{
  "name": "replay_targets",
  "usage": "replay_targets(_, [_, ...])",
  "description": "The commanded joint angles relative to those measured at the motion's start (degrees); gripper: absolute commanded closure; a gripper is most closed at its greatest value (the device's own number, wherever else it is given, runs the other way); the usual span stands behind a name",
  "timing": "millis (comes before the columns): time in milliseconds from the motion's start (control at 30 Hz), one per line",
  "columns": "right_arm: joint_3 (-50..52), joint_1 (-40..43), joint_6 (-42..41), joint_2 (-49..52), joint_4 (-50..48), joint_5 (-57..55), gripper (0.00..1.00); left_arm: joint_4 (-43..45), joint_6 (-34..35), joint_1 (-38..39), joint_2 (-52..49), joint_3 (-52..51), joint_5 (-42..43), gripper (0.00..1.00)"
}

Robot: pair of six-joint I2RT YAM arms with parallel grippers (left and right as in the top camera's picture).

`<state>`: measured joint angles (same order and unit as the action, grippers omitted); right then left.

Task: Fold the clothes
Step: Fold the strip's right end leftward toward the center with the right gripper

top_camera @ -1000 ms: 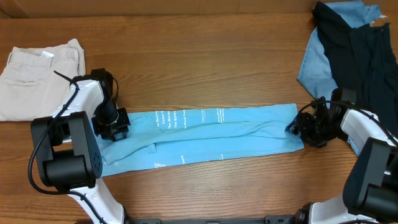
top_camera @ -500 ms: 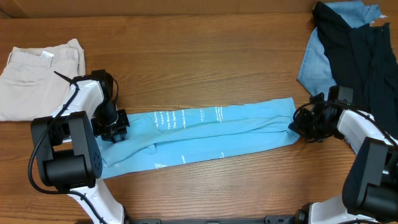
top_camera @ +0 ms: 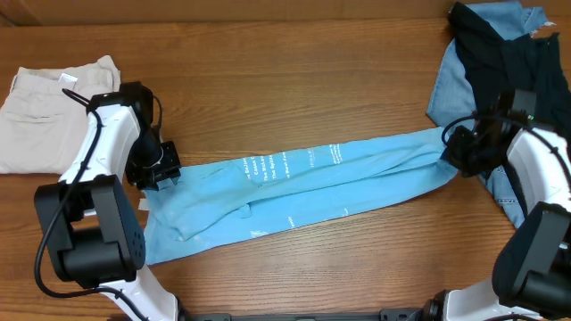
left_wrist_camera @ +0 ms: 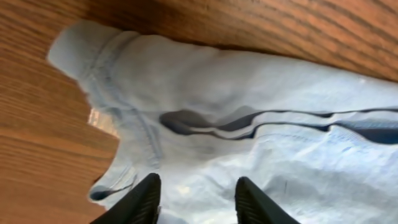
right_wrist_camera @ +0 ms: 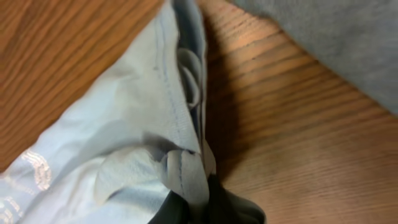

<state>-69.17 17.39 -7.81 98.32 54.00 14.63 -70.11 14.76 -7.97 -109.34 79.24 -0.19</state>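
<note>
The wooden worktop [top_camera: 285, 71] carries the sky-blue T-shirt [top_camera: 294, 192] across its middle. The shirt is already narrowed into one long band running from low on the left to higher on the right, with white lettering [top_camera: 268, 167] facing up. Beige trousers [top_camera: 49, 102] lie well apart at the far left corner. The denim-blue and black garments [top_camera: 504, 71] are heaped at the far right, just beside the band's right end. The right tool [top_camera: 457, 152] is clamped on that end, and its wrist view shows the bunched hem [right_wrist_camera: 183, 168] pinched between its jaws. The left tool [top_camera: 161, 172] sits at the band's left end, its fingers [left_wrist_camera: 146, 198] apart over the cloth and pinching nothing.

The step in hand looks like folding the band's right end across. To do it well, the left tool likely needs only to stay open and clear while the right tool folds. The right side should hold the band lightly taut and avoid the dark pile, so nothing else gets dragged in.
</note>
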Motion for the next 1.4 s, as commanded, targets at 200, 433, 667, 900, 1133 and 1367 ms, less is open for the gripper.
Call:
replay_targets(200, [-10.8,-13.62,5.16,-0.04,10.32,-4.7,0.96,-0.17,-0.63,-0.37,1.07,0.85,-0.22,0.46])
replay_targets(433, [-10.8,-28.57,3.52,-0.04,10.86,-5.64,0.96,-0.15,-0.63,-0.37,1.07,0.83,-0.22,0.46])
replay_targets(667, [-10.8,-42.75,0.11,-0.04,8.13,-5.64,0.95,-0.15,-0.63,-0.37,1.07,0.83,-0.2,0.46])
replay_targets(900, [-10.73,-50.75,0.11,0.83,4.37,-5.62,0.92,-0.24,-0.66,-0.37,1.07,0.83,-0.2,0.46])
replay_targets(1133, [-10.73,-54.23,-1.2,4.39,3.65,-5.53,0.92,-0.22,-0.66,-0.37,1.07,0.83,-0.2,0.46])
replay_targets(1367, [-10.71,-57.22,-1.2,5.86,1.22,-5.53,0.92,-0.22,-0.63,-0.37,1.07,0.83,-0.2,0.46])
